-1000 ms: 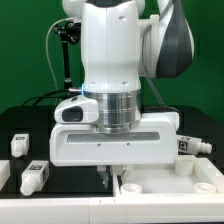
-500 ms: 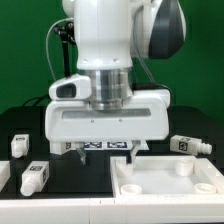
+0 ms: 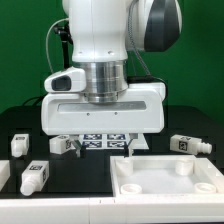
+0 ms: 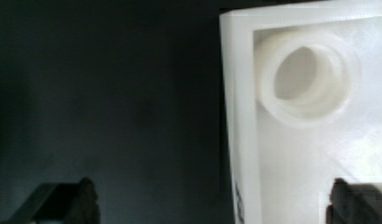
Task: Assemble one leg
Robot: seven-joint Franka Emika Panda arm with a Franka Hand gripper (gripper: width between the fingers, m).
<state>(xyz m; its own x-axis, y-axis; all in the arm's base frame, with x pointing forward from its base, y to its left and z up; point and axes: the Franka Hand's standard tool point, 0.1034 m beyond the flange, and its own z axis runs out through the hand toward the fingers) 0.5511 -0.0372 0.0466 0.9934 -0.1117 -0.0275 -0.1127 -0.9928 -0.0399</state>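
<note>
Closest in the exterior view is the big white tray panel [image 3: 165, 188]. It lies flat on the black counter [image 3: 75, 200] at the exterior view's right, and it has round holes in its corners. The leg [image 3: 33, 178] is about as close. It lies on its side at the exterior view's left, well apart from the panel. It has black-and-white square tags on its top and side, too small to read.

A bit farther back hangs the claw [image 3: 105, 152]. Its two dark fingers [image 3: 79, 149] are spread wide with nothing between them. In the wrist view the claw [image 4: 209, 205] is just as wide. One finger is over the dark counter [image 4: 117, 100]. The other is over the panel [image 4: 303, 160], near a round hole [image 4: 312, 80]. The panel's edge runs between the two fingers.

Behind the claw, square tags on the marker board [image 3: 101, 139] peek out between the fingers. A second leg [image 3: 18, 145] sits at the far left of the exterior view. A third leg [image 3: 61, 145] lies just beside one finger. A fourth leg [image 3: 190, 145] lies at the right, behind the panel. All show small square tags.

The fat white arm [image 3: 100, 50] fills the middle and hides the counter behind it. Farthest back are a black cable [image 3: 62, 50] and a green wall [image 3: 20, 60].
</note>
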